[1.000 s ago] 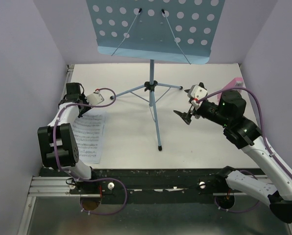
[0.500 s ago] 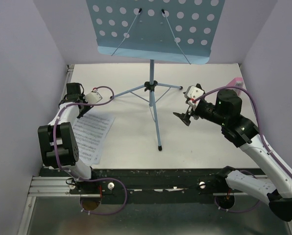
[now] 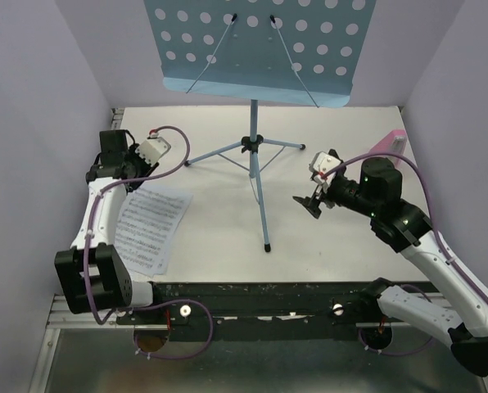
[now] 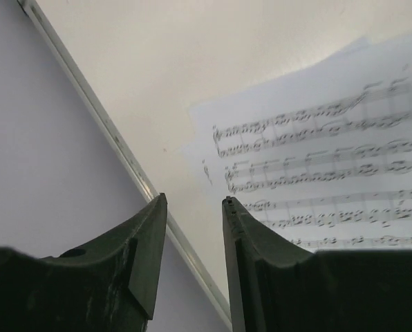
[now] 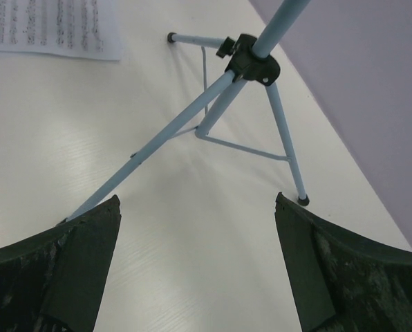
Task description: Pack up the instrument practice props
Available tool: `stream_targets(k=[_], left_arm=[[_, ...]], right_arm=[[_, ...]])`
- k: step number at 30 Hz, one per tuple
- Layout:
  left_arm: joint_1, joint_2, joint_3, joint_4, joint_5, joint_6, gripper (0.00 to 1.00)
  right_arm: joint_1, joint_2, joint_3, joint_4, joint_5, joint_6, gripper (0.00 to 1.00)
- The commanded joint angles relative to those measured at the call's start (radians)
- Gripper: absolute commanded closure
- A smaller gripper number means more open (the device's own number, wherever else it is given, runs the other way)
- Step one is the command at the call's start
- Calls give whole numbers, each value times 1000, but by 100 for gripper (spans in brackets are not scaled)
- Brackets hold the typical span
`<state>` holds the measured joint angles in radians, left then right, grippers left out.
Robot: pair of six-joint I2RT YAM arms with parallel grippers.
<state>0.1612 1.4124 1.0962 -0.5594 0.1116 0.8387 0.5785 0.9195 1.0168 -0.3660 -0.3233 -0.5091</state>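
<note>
Top external view: nothing is packed yet, by my reckoning. My left gripper (image 4: pixel 193 200) stands narrowly parted with nothing between its fingers. The sheet-music pages (image 4: pixel 316 138) lie flat on the table (image 3: pixel 219 237), below it and to its right. My right gripper (image 5: pixel 197 200) gapes wide and empty, and the music stand (image 5: pixel 251 59) is upright straight ahead of it, tripod legs spread. The pink metronome (image 3: pixel 387 146) sits behind my right wrist, by the wall. Count: one stand, one metronome, at least two overlapping pages, exact number unclear. All three remain to stow.
</note>
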Motion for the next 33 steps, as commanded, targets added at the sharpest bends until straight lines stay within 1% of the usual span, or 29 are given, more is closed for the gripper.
stream_targets(k=[1,4,5,6,9,11,12,13,14,16,17,20,22,26,30,32,33], left_arm=[[-87,-118,19,-109,276,-87,51],[-152,-165,-31,-82,381,-111,48],[-157,-171,-48,-56,396,-119,46],[-201,-170,-59,-39,413,-119,46],[-227,-123,-47,9,463,-130,41],[-227,-57,13,12,499,-150,37],[-227,-17,42,10,519,-161,31],[-227,12,62,30,536,-177,19],[-227,32,74,67,542,-200,16],[-229,74,93,157,553,-240,16],[-227,104,102,235,550,-268,16],[-227,172,135,370,563,-308,16],[-229,232,189,430,597,-317,17],[-239,359,324,434,703,-305,21],[-261,459,465,340,799,-254,23],[-272,493,511,300,823,-225,23],[-278,505,525,303,821,-240,23]], right_arm=[[-12,-27,-87,-42,12,-8,1],[-16,-16,-125,-39,-6,-40,1],[-16,-7,-136,-33,-17,-43,0],[-16,5,-141,-30,-35,-49,0],[-16,53,-147,-19,-83,-55,0],[-16,93,-142,-5,-103,-62,0],[-17,113,-139,5,-115,-71,0],[-16,136,-136,18,-125,-72,0],[-16,153,-133,36,-131,-68,1],[-16,192,-118,79,-120,-28,0],[-14,228,-92,96,-91,25,0],[-17,310,-15,98,-22,130,1],[-16,361,18,114,-13,196,0],[-16,438,58,144,-63,257,0],[-11,510,109,162,-92,296,1],[-8,542,137,180,-92,308,0],[-5,559,149,188,-92,314,0]])
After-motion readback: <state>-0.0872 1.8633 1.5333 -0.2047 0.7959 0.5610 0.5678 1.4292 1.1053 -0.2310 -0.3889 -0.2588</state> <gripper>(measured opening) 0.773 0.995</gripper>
